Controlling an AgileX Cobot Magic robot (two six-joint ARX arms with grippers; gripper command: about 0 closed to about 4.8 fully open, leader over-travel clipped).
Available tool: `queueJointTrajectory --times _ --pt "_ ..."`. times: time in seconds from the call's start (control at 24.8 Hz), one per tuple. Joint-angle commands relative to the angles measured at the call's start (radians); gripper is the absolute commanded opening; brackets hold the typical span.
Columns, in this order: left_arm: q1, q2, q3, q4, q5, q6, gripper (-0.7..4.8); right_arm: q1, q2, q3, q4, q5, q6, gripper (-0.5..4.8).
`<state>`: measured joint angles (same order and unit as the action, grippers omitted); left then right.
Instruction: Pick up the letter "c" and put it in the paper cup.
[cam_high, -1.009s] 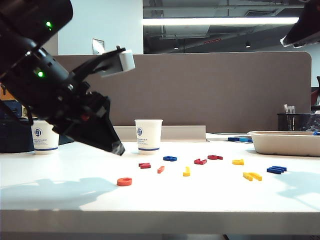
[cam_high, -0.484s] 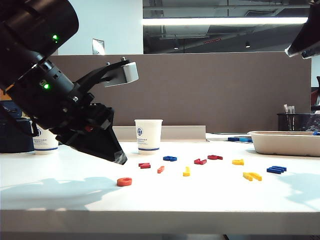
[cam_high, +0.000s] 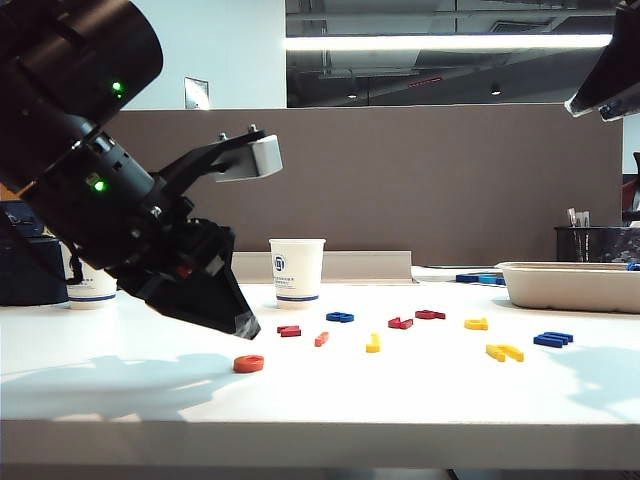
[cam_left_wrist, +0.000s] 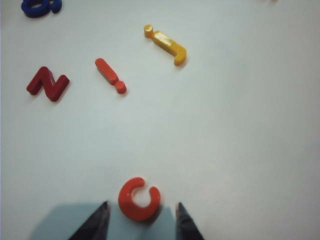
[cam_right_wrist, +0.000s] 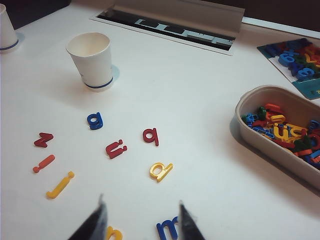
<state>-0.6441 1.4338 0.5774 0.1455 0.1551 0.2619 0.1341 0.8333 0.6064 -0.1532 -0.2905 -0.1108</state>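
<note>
Lying flat on the white table (cam_high: 420, 395): small orange-red plastic letter "c" (cam_left_wrist: 138, 199), framed between the spread tips of the left gripper (cam_left_wrist: 141, 222). Behind it, white tapered paper cup (cam_high: 297, 271); farther right, shallow beige tray (cam_high: 570, 287). High above the table's right side, right gripper (cam_right_wrist: 141, 220), parted.

table (cam_high: 420, 395): white | paper cup (cam_high: 297, 271), letter "c" (cam_high: 248, 363), tray (cam_high: 570, 285)
</note>
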Motion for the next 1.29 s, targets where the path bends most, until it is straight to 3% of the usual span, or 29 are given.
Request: queueJointTrajectory --times 0.04,0.73,0.89,1.29 --pt "0.002 0.018 0.0 0.022 0.007 0.004 1.63 -0.001 -0.002 0.004 0.02 -0.004 -0.002 1.81" --pt "0.002 0.045 0.0 0.054 0.006 0.0 1.62 -0.001 -0.005 0.002 -0.056 0.0 -0.002 1.82" --pt "0.002 0.045 0.0 0.053 0.007 0.0 1.62 -0.001 -0.006 0.002 -0.06 0.0 -0.002 2.13" --pt "0.002 0.048 0.0 0.056 0.007 0.0 1.62 -0.001 -0.012 0.002 -0.063 0.0 -0.002 2.13"
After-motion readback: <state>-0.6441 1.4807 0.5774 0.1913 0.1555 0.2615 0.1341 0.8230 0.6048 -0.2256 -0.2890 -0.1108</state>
